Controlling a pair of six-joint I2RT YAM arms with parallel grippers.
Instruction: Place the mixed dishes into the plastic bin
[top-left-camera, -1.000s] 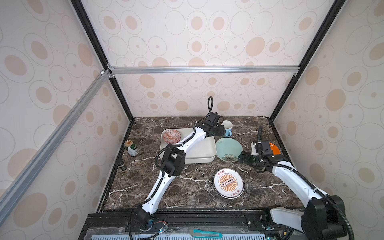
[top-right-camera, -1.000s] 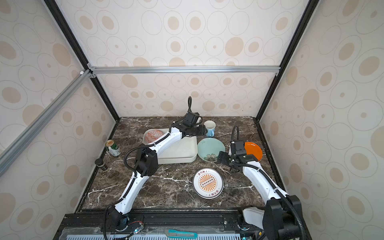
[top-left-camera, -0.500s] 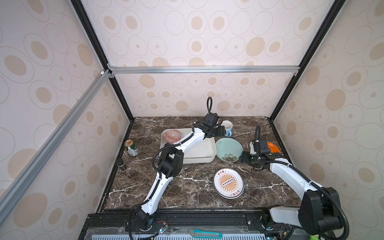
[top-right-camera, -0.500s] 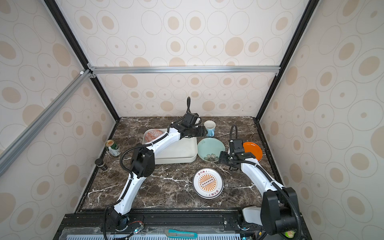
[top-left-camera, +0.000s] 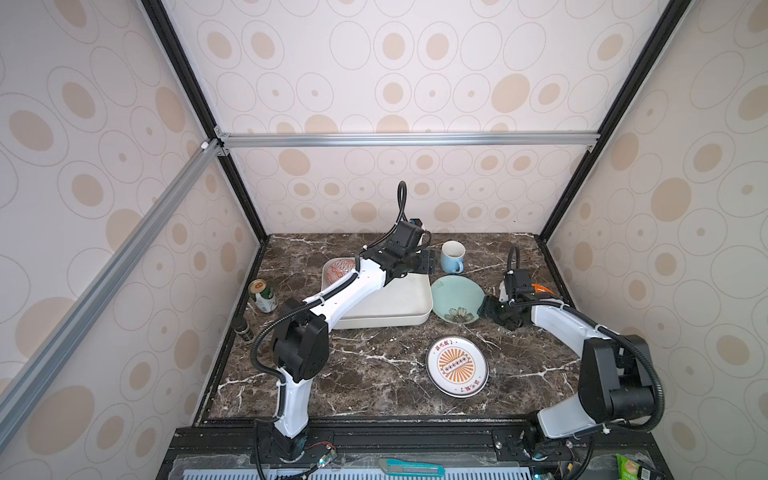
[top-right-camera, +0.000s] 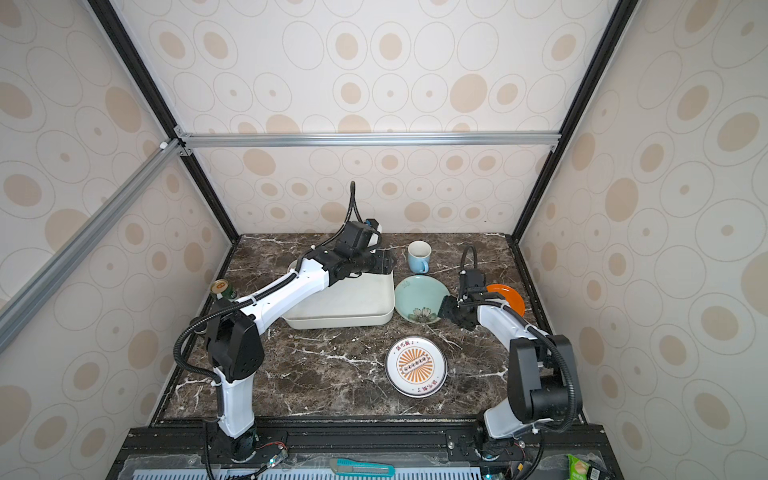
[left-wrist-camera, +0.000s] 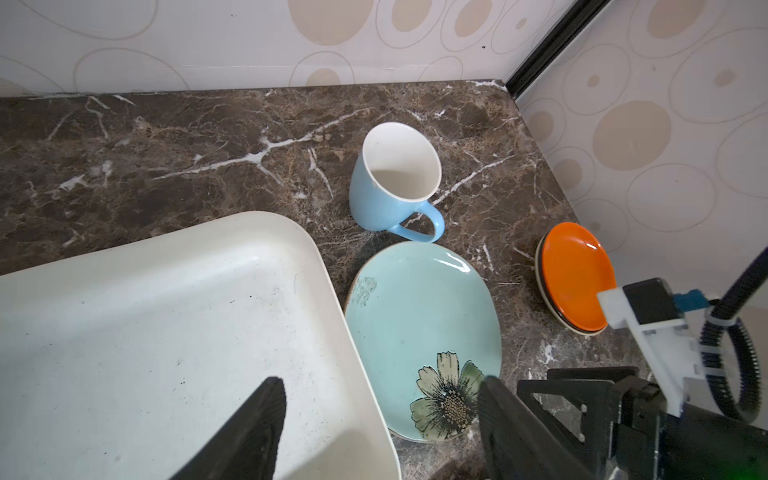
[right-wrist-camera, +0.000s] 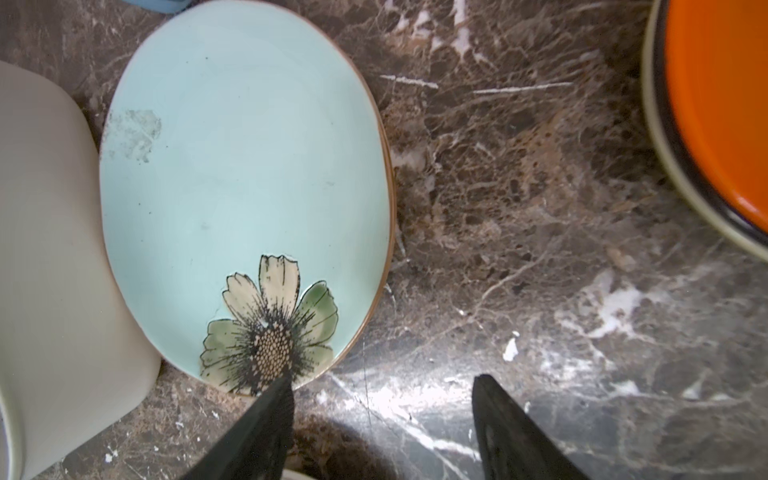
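Teal floral plate (top-left-camera: 455, 297) lies on the surface just right of the plastic bin (top-left-camera: 386, 321), not yet in it. Right fingers (right-wrist-camera: 266, 415) are held apart, one tip at the plate's right rim, nothing gripped. Left fingers (left-wrist-camera: 257, 419) are spread empty above the bin's far right corner. Grasping this plate is judged to be under way: the rim must be pinched, then carried leftward.

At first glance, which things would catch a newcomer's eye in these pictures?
The teal floral plate lies centre-right beside the white plastic bin, with the right gripper open at its edge. Nearer the front sits the orange-sunburst plate; a bright orange plate lies farthest right.
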